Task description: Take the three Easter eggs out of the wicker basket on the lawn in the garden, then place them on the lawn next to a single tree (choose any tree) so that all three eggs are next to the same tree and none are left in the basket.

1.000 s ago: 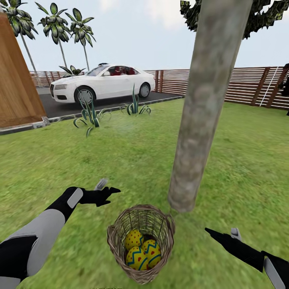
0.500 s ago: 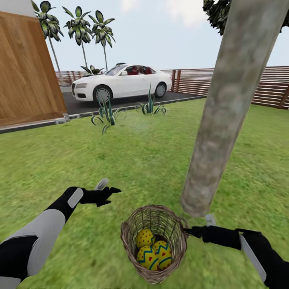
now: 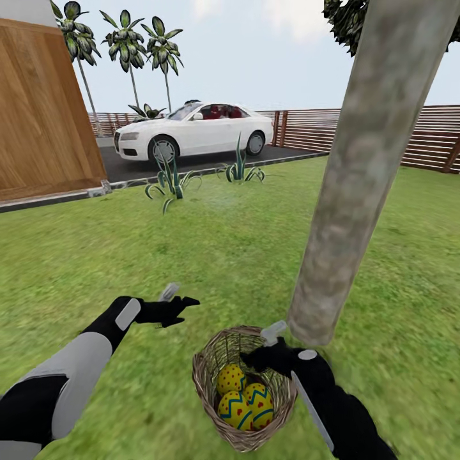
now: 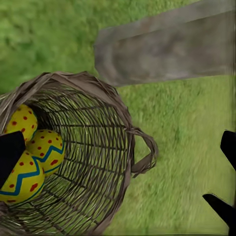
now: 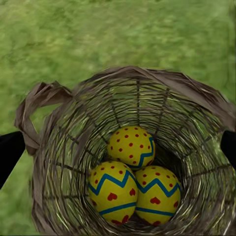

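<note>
Right gripper [image 3: 263, 358] jaws spread wide, empty — hanging right over wicker basket [image 3: 207, 383] mouth. Left gripper [image 3: 181, 305] jaws apart too, out over lawn [image 3: 223, 255] beside basket.

Step, I think: first grab. All three Easter eggs [image 5: 132, 184] sit bunched at basket bottom. Next: go straight down, close on top egg (walls close, little room).

Tree [image 3: 358, 172] just behind basket — top cut off. Right fingertips hard to make out, dark on dark.
</note>
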`<state>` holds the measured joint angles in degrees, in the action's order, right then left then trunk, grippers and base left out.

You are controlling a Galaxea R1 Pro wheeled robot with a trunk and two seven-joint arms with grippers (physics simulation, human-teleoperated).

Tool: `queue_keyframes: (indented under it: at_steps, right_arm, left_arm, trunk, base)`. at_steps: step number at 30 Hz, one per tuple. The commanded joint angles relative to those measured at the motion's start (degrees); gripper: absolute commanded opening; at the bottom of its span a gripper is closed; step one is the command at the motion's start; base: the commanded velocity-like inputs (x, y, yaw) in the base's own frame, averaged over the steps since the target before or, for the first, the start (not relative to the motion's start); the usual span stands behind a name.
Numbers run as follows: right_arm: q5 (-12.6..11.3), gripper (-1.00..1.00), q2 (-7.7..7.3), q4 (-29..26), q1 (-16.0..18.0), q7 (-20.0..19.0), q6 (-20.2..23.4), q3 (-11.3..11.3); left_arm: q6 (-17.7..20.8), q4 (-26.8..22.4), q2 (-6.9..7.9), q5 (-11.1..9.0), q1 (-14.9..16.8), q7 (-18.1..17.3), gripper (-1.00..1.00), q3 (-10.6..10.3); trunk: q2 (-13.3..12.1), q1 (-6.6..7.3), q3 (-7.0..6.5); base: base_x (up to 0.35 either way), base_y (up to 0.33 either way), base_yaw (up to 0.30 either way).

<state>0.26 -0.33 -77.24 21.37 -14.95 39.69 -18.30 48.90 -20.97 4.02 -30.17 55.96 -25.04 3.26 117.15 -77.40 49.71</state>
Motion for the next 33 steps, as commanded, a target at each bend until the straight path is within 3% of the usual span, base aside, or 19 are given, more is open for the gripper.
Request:
queue_keyframes:
  at_steps: [1, 3, 6, 8, 11, 14, 15, 18, 21, 23, 24, 26, 33]
  right_arm:
    - [0.93, 1.0, 0.93, -0.11, 0.07, 2.12, 0.25, -1.13]
    - [1.9, 1.0, 2.36, -0.24, 0.26, 4.78, 0.46, -2.42]
    - [2.91, 1.0, 3.04, -0.29, 1.17, 6.2, 0.93, -3.07]
    - [5.07, 1.0, 3.83, -0.27, 2.33, 7.7, 2.47, -3.32]
    - [9.05, 1.0, 6.88, 0.06, 3.9, 10.75, 10.1, -3.46]
    - [10.05, 1.0, 8.32, 0.6, 5.83, 12.61, 15.52, -3.49]
    - [10.07, 1.0, 8.56, 1.67, 6.76, 12.9, 16.45, -3.49]
    - [9.61, 1.0, 9.06, 10.29, 11.76, 13.35, 17.78, -3.4]
    - [6.58, 1.0, 9.17, 21.59, 16.9, 13.29, 17.9, -3.31]
    - [2.77, 1.0, 9.16, 26.37, 18.82, 13.23, 17.8, -3.31]
    - [-0.24, 1.0, 9.08, 28.76, 19.86, 13.14, 17.72, -3.31]
    - [-4.04, 1.0, 8.94, 30.69, 20.62, 13.02, 17.68, -3.32]
    - [-9.85, 1.0, 9.0, 31.68, 21.01, 12.84, 18.0, -3.46]
  left_arm:
    - [0.29, -0.1, -0.39, 0.27, 0.03, -0.18, 1.0, 0.34]
    - [0.25, -0.27, -0.77, 0.23, 0.03, -0.23, 1.0, 0.37]
    - [0.19, -1.01, -0.67, 0.17, 0.03, -0.26, 1.0, 0.62]
    - [0.22, -2.54, -0.57, 0.14, 0.03, -0.27, 1.0, 0.77]
    - [0.51, -7.79, 0.25, 0.08, 0.03, -0.21, 1.0, 0.85]
    - [0.71, -11.41, 1.49, -0.06, 0.03, -0.26, 1.0, 1.18]
    - [0.68, -12.1, 1.77, -0.09, 0.03, -0.3, 1.0, 1.75]
    - [0.37, -12.94, 2.03, -0.03, 0.03, -0.36, 1.0, 6.11]
    - [0.31, -13.19, 1.85, -0.01, 0.03, -0.43, 1.0, 8.29]
    - [0.31, -13.21, 1.81, 0.01, 0.03, -0.44, 1.0, 8.63]
    - [0.32, -13.22, 1.78, 0.02, 0.03, -0.41, 1.0, 8.71]
    - [0.27, -13.08, 1.72, 0.03, 0.03, -0.38, 1.0, 8.76]
    - [0.23, -12.87, 1.64, 0.03, 0.03, -0.36, 1.0, 8.78]
  trunk:
    - [0.02, 0.01, 0.05]
    - [0.02, 0.01, 0.05]
    - [0.02, 0.01, 0.05]
    - [0.02, 0.01, 0.05]
    - [0.02, 0.01, 0.05]
    - [0.02, 0.01, 0.05]
    - [0.02, 0.01, 0.05]
    - [0.02, 0.01, 0.05]
    - [0.02, 0.01, 0.05]
    - [0.02, 0.01, 0.05]
    - [0.02, 0.01, 0.05]
    - [0.02, 0.01, 0.05]
    - [0.02, 0.01, 0.05]
  base:
    - [0.0, 0.0, 0.0]
    - [0.0, 0.0, 0.0]
    - [0.0, 0.0, 0.0]
    - [0.0, 0.0, 0.0]
    - [0.0, 0.0, 0.0]
    - [0.0, 0.0, 0.0]
    - [0.0, 0.0, 0.0]
    - [0.0, 0.0, 0.0]
    - [0.0, 0.0, 0.0]
    - [0.0, 0.0, 0.0]
    - [0.0, 0.0, 0.0]
    - [0.0, 0.0, 0.0]
    - [0.129, 0.019, 0.0]
